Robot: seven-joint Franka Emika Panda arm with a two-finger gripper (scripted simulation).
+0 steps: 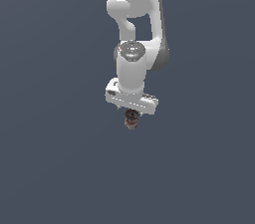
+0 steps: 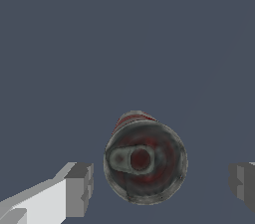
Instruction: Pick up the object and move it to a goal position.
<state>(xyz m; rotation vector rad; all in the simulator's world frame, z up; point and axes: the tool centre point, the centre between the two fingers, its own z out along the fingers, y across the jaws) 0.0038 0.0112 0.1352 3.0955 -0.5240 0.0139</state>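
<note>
I'm hovering the gripper over the can, which is standing on the surface between the spread, empty fingers. Probably no contact yet. Grasp, lift and move are all remaining.

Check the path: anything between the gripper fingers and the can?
Nothing visible. In the wrist view the can stands between the open gripper fingers, with bare grey floor in the gap on each side.

No readable text, labels or numbers anywhere.
</note>
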